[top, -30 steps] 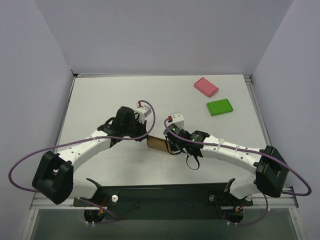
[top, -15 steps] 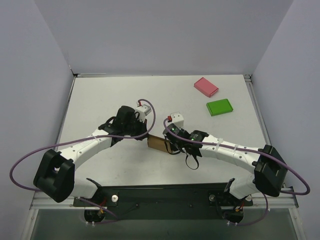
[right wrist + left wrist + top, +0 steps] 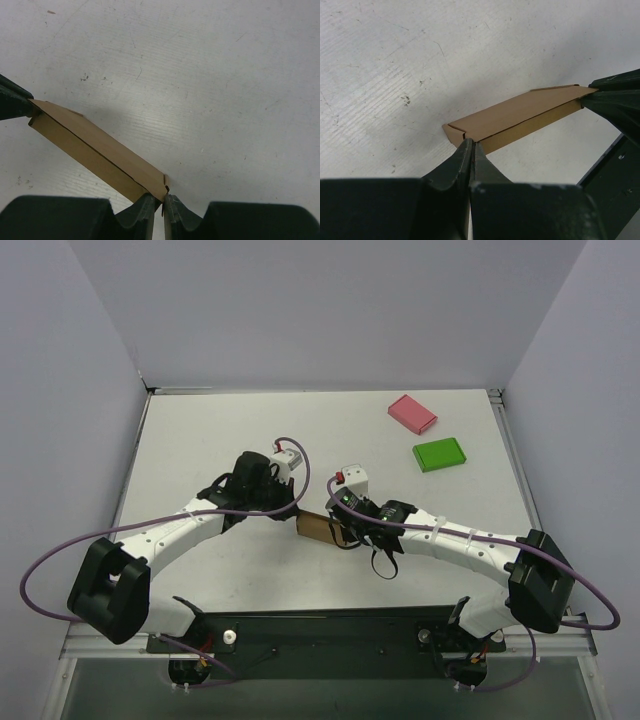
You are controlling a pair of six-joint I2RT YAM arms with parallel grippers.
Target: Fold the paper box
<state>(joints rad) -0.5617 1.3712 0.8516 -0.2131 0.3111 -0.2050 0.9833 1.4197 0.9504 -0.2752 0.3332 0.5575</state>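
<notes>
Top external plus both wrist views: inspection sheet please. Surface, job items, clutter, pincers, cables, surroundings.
Surface: white table, scuffed and speckled in the wrist views.
Job's things: brown thin cardboard paper box, partly folded, held at opposite ends between the arms.
Clutter: pink flat box and green flat box, far right, apart from each other.
Grippers: left pincer shut on one end of the box; right pincer shut on the other end.
Cables: purple cables, one looping along each arm.
Surroundings: grey walls on three sides; black base plate at the near edge.
</notes>
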